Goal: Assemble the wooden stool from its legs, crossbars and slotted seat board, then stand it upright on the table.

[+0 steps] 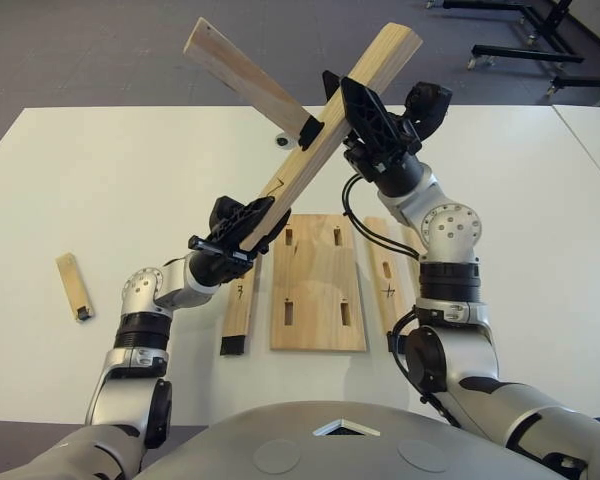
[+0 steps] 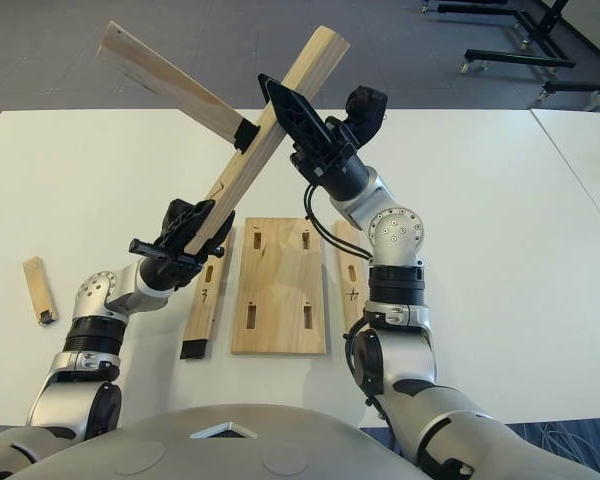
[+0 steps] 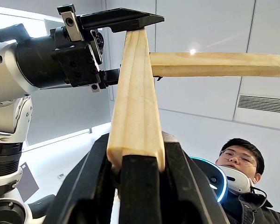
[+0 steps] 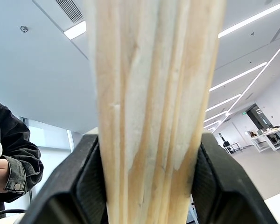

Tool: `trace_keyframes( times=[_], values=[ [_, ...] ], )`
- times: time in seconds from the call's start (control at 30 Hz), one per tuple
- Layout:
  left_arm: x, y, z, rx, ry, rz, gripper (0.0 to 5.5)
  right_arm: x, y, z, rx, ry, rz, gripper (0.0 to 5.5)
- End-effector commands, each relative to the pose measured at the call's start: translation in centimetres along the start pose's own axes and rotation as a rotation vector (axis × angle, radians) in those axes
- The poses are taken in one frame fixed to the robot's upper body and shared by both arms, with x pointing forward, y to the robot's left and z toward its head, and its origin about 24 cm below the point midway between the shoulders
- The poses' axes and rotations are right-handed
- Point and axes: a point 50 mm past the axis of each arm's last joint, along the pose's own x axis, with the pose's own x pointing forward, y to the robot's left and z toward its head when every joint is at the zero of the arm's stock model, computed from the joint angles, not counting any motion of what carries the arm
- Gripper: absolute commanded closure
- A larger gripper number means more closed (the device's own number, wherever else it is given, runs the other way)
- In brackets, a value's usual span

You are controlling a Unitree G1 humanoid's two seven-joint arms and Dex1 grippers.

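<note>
Solid wood leg [image 1: 292,178], thick, plain-grained, pinched low by left gripper [image 1: 244,226], higher by right gripper [image 1: 332,110]; 2nd plank [image 1: 244,74] juts from one side of it, upper centre

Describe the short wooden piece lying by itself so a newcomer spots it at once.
On the white table, look to the robot's left, well apart from the slotted seat board. The short wooden piece lies flat there alone, far shorter than every other part, with a dark tip at the end nearer the robot.
</note>
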Motion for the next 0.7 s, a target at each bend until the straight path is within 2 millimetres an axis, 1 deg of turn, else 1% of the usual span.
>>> trace_keyframes(
  times=[0.03,0.07,0.1,0.3,0.33,0.4,0.5,0.53,0.7],
  values=[
    [0.6,0.1,-0.1,0.034,0.014,0.042,4.49,0.2,0.0,-0.5,-0.014,0.033,-0.027,3.38],
    [0.6,0.2,-0.2,0.041,0.012,0.049,4.49,0.2,-0.1,-0.5,-0.015,0.035,-0.029,3.38],
    [0.7,0.2,-0.3,0.048,0.015,0.055,4.11,0.3,-0.1,-0.6,-0.016,0.037,-0.031,3.38],
    [0.9,0.1,-0.5,0.068,0.013,0.05,3.05,0.4,-0.1,-0.6,-0.021,0.035,-0.033,3.43],
    [0.9,0.1,-0.4,0.074,0.004,0.043,2.97,0.4,0.0,-0.6,-0.022,0.033,-0.032,3.43],
    [0.7,-0.1,-0.2,0.093,-0.029,0.022,2.53,0.3,0.0,-0.5,-0.024,0.021,-0.029,3.43],
    [0.3,-0.5,0.2,0.133,-0.1,-0.006,2.06,0.0,0.3,0.3,-0.039,-0.019,-0.029,3.44],
    [0.1,-0.6,0.3,0.144,-0.124,-0.013,1.99,-0.1,0.4,0.6,-0.041,-0.035,-0.028,3.44],
    [-0.9,-0.9,0.4,0.162,-0.188,-0.01,1.99,-0.3,0.8,1.6,-0.042,-0.103,-0.016,3.44]
  ],
)
